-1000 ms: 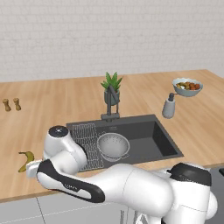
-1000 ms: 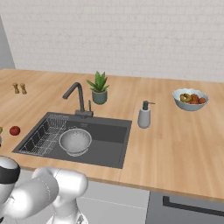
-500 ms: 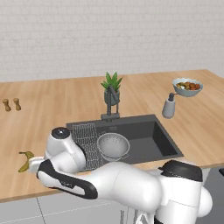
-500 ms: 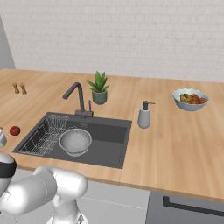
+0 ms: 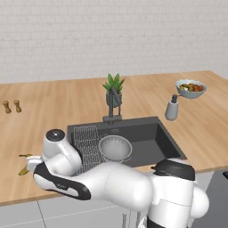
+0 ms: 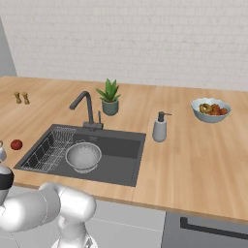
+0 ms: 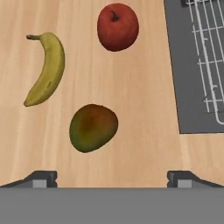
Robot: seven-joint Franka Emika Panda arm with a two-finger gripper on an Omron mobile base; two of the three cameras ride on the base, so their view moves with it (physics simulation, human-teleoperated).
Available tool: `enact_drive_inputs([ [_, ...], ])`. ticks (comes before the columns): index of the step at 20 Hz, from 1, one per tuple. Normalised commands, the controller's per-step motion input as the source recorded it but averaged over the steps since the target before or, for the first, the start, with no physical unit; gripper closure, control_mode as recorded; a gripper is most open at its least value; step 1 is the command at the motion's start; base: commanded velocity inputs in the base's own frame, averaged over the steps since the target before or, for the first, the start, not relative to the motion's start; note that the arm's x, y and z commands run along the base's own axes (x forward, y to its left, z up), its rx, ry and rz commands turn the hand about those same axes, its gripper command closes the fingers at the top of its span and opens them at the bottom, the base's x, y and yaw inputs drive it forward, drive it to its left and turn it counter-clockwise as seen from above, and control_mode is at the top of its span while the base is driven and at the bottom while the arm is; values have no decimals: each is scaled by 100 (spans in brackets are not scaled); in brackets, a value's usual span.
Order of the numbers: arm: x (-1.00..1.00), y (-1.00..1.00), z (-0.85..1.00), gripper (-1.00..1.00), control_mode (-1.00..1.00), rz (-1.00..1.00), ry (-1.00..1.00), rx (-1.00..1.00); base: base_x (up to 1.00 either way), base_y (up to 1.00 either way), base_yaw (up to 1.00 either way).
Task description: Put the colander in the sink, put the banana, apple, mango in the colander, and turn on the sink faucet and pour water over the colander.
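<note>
Silver-grey colander [image 5: 115, 147] sits empty in the dark sink [image 5: 153, 138], centre frame, beside a wire rack [image 5: 87, 142]. My jaws stand wide over bare wood counter [image 7: 140, 109]: mango [image 7: 92, 127] centre, banana [image 7: 46, 69] upper left, apple [image 7: 117, 26] at top. Fruit fills a pale bowl [image 6: 210, 110], upper right.

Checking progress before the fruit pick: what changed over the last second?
The arm slid to the left, covering more of the banana. Nothing grasped or released. Colander in the sink, apple and faucet unchanged.
</note>
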Motion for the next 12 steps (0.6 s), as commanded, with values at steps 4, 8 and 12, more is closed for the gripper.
enact_drive_inputs([
  [4, 10, 0, -19, -100, -100, -5, 0, 0, 0, 0, 0],
  [8, 9, 1, -28, -100, -100, -1, 0, 0, 0, 0, 0],
  [12, 9, 1, -19, -100, -100, 0, 5, 0, 0, 0, 0],
])
